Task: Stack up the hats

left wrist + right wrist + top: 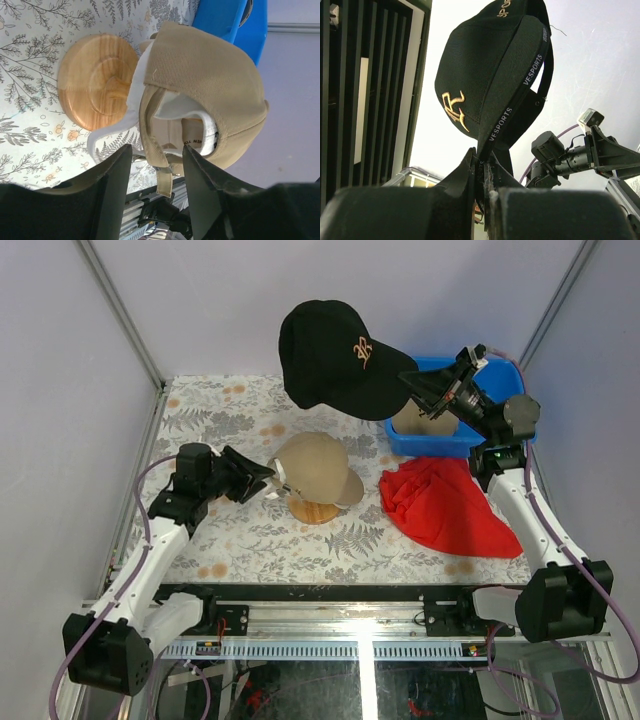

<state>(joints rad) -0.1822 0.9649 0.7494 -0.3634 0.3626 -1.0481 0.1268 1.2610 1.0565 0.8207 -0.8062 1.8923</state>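
My right gripper (pixel 410 380) is shut on the rim of the black hat (pixel 335 355) with its gold logo and holds it high above the table's back; in the right wrist view that black hat (pixel 485 65) rises from my pinched right gripper (pixel 482 155). A tan hat (pixel 315 465) sits over a white hat (pixel 136 95) on the wooden stand (pixel 318 510). My left gripper (pixel 157 149) is open at the back of the tan hat (pixel 210 85), whose strap hangs between the jaws without touching them. Another tan hat (pixel 418 422) lies in the blue bin (pixel 500 380).
A crumpled red cloth (pixel 445 505) lies on the patterned table in front of the blue bin, right of the stand. The stand's round wooden base (pixel 95 80) rests on the table mid-centre. Grey walls with metal posts close in the back and sides.
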